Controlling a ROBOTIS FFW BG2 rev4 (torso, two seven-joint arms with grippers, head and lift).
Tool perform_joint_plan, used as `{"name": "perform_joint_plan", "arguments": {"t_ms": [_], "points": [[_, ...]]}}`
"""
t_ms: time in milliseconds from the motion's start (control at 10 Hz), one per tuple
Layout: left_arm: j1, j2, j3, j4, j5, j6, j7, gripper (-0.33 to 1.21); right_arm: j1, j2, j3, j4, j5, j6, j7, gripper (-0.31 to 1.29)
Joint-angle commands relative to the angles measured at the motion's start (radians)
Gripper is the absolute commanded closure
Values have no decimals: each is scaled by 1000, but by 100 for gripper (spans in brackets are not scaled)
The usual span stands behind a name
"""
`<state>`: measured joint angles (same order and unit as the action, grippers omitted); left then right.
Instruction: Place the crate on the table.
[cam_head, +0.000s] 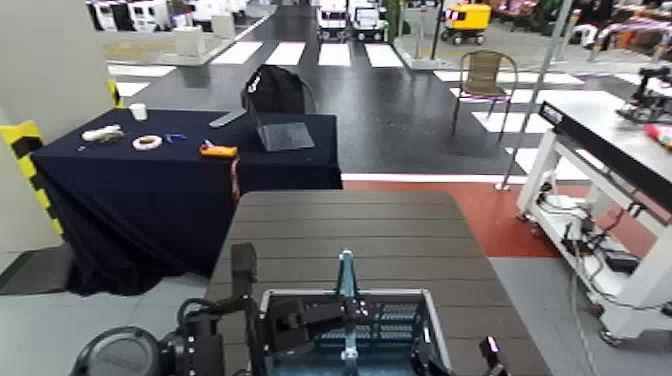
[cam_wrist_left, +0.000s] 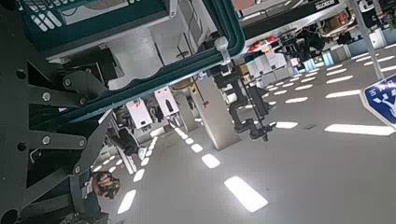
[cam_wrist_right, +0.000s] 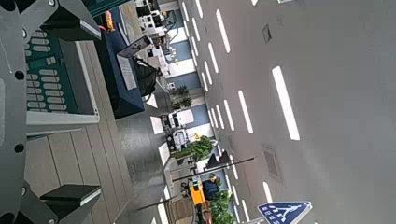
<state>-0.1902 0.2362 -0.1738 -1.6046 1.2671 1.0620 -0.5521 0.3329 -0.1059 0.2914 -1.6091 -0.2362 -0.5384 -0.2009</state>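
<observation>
Brown slatted table (cam_head: 350, 235) | crate (cam_head: 432, 318) over it | left hand (cam_head: 350, 312) clamped on teal handle (cam_head: 346, 272) | right hand (cam_head: 458, 356) apart, crate's right side

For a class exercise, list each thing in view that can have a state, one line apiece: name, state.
left gripper, jaws shut on the crate's handle
right gripper, jaws open
crate, upright; whether it bears on the table, cannot tell
handle, upright
laptop, open
wicker chair, upright, unoccupied
</observation>
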Motion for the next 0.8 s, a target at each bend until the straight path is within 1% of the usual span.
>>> {"name": "perform_joint_plan", "arguments": {"t_ms": [100,500,600,800], "points": [[0,-2,2,0,0,1,0,120,2,0,0,0,0,0,0,14],[-6,-2,0,9,0,1,0,120,0,0,2,3,0,-2,0,14],[-21,-2,-10,26,0,-1,0,120,0,2,2,5,-2,-2,0,14],[-74,11,-50,60,0,-13,0,120,-2,2,3,6,-2,-2,0,14]]}}
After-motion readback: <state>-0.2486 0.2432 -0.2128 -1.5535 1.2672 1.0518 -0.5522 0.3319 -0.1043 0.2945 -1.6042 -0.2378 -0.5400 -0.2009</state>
